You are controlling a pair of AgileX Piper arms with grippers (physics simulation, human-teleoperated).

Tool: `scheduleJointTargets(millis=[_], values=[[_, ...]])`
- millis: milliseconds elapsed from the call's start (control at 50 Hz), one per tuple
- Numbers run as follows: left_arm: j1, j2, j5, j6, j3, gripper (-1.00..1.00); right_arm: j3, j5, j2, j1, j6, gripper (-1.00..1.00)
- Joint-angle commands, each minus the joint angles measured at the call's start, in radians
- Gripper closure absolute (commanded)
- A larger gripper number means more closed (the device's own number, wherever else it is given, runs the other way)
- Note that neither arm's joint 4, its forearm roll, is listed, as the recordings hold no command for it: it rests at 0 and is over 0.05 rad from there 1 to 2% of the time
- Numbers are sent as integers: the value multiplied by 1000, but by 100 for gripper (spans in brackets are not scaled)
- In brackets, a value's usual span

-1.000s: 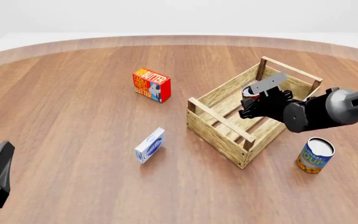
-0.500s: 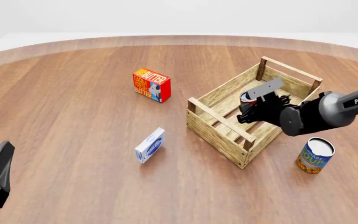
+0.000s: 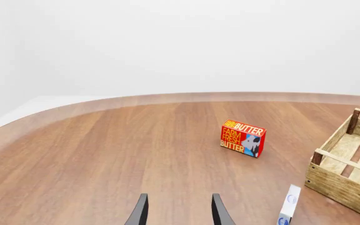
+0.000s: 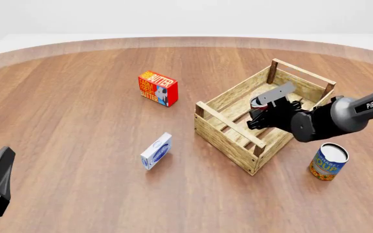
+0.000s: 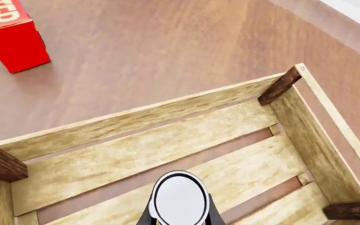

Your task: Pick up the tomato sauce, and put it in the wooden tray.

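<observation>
Hanging inside the wooden tray (image 4: pixel 264 121), the tomato sauce (image 4: pixel 260 101) was a small cylinder with a dark rim and a flat silver top, a sliver of red label showing beneath it in the front view. The right end effector (image 4: pixel 262 110) was closed on the can, a dark finger pressed against each side of it in the right wrist view, where the silver top (image 5: pixel 179 199) sat over the tray's pale slats; whether the can touched the tray floor could not be told.

The tray was a large rectangular crate of light, grained wood, with slatted bottom and sides and darker brown corner posts (image 5: pixel 280 85), gaps between the floor slats showing the table beneath. It stood on the right half of the brown wood-grain table (image 4: pixel 76 121), whose far edge curved round.

Just beside the tray's near right corner stood a blue-and-yellow soup can (image 4: pixel 327 161), upright. A red butter box (image 4: pixel 157 88) with yellow lettering stood well to the left of the tray, and a small blue-and-white box (image 4: pixel 156 151) lay nearer the camera.

The left end effector (image 3: pixel 178 211) held nothing, its two dark fingers parted a moderate way above bare table, far from the tray
</observation>
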Motion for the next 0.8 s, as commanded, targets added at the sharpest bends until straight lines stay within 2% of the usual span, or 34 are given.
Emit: scheduleJointTargets(millis=[20, 40, 60, 500, 800], values=[[0, 0, 0, 0, 0, -100, -1, -2, -1, -1, 16, 100], [0, 0, 0, 0, 0, -100, -1, -2, -1, -1, 16, 100], [0, 0, 0, 0, 0, -100, 0, -1, -4, -2, 16, -100], [0, 0, 0, 0, 0, -100, 7, 2, -23, 6, 25, -100], [0, 0, 0, 0, 0, -100, 18, 46, -126, -1, 22, -100]])
